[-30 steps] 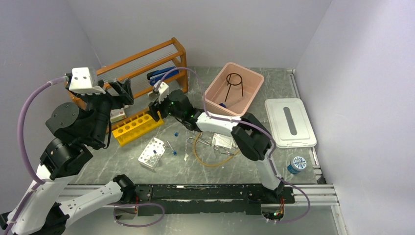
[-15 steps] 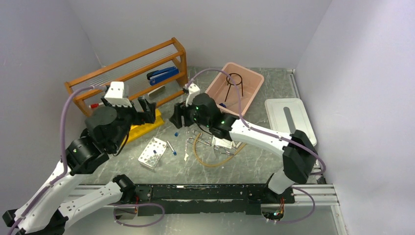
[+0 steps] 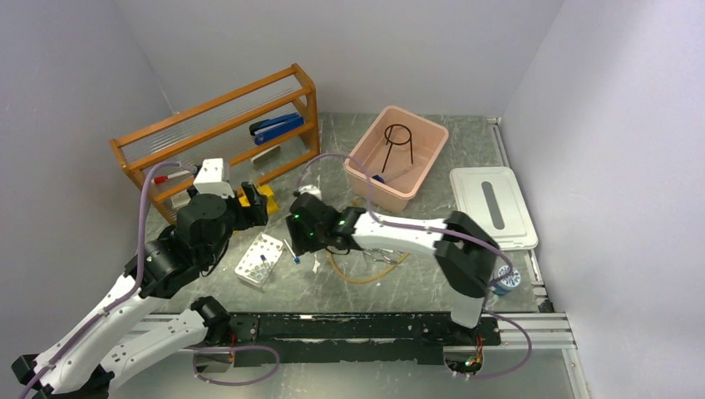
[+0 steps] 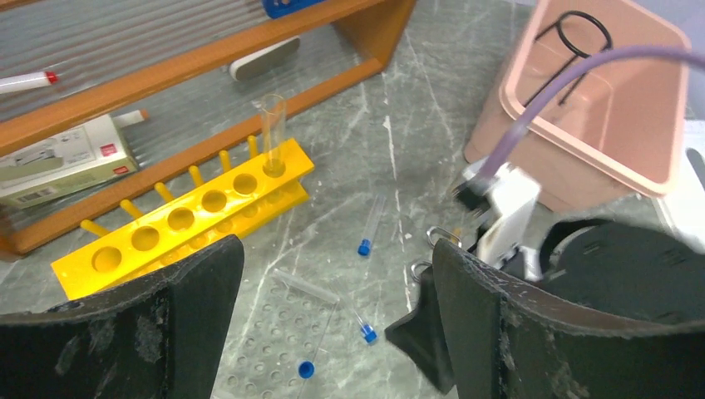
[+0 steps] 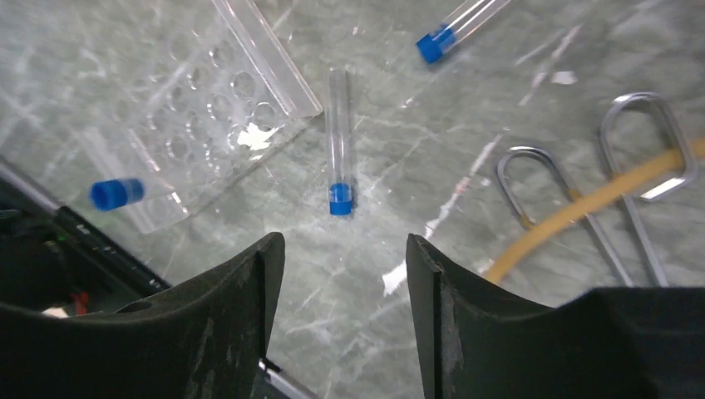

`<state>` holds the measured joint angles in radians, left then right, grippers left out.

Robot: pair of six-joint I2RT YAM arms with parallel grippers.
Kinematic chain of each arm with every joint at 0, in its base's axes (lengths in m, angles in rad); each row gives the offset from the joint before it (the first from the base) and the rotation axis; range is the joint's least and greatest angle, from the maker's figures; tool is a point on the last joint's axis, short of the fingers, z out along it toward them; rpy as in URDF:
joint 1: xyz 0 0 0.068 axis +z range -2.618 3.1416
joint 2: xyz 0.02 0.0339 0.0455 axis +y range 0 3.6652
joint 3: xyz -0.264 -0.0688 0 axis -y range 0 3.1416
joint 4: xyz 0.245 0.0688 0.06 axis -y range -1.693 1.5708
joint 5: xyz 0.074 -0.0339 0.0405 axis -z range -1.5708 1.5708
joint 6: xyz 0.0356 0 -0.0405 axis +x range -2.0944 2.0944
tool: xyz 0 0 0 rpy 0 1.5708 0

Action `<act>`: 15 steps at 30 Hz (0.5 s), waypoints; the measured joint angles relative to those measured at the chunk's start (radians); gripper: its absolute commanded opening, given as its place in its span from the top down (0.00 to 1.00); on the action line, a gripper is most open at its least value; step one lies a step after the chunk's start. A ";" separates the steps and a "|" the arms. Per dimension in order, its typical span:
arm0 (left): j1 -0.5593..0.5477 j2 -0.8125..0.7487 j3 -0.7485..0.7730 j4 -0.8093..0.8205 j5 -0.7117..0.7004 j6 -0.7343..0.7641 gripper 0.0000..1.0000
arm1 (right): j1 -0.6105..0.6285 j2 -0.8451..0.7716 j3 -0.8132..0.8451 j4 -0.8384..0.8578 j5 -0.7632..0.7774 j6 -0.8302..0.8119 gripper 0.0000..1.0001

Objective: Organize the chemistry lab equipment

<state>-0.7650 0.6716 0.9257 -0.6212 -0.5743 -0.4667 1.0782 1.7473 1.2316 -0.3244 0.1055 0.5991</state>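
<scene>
Left gripper [image 4: 334, 249]: jaws wide apart with nothing between them, held above the table [image 4: 416, 100].
Right gripper [image 5: 342, 241]: jaws wide apart and empty, pointing down at the table.
Near vial [image 5: 338, 141]: lies flat just ahead of the right jaws, in line with the gap. Its blue cap is toward the jaws, and neither finger touches it.
Far vial [image 5: 461, 21]: lies flat farther ahead, on the right-finger side of the right jaws, well apart from them.
White tray [image 5: 208, 108]: ahead of the right jaws on the left-finger side. A small blue-capped piece [image 5: 116, 193] rests at its near edge.
Tongs [image 5: 532, 179]: two metal handle loops ahead of the right finger of the right jaws, flat on the table.
Rubber tube [image 5: 599, 199]: amber, crosses over the tongs' loops, just beside the right finger.
Yellow rack [image 4: 183, 220]: ahead of the left finger of the left jaws. One glass tube [image 4: 272, 133] stands upright in its end hole.
Ring stand [image 4: 582, 33]: black wire, inside the pink bin [image 4: 532, 91], far ahead of the left jaws on the right-finger side.
Wooden shelf [image 4: 208, 58]: beyond the yellow rack, well apart from the left jaws.
</scene>
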 measured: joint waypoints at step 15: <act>0.000 0.035 0.036 0.012 -0.229 -0.004 0.10 | 0.077 0.302 0.227 -0.094 0.058 -0.008 0.58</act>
<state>-0.7650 0.7063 0.9615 -0.6090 -0.8036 -0.4706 1.1553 2.0495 1.4586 -0.4187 0.1635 0.5915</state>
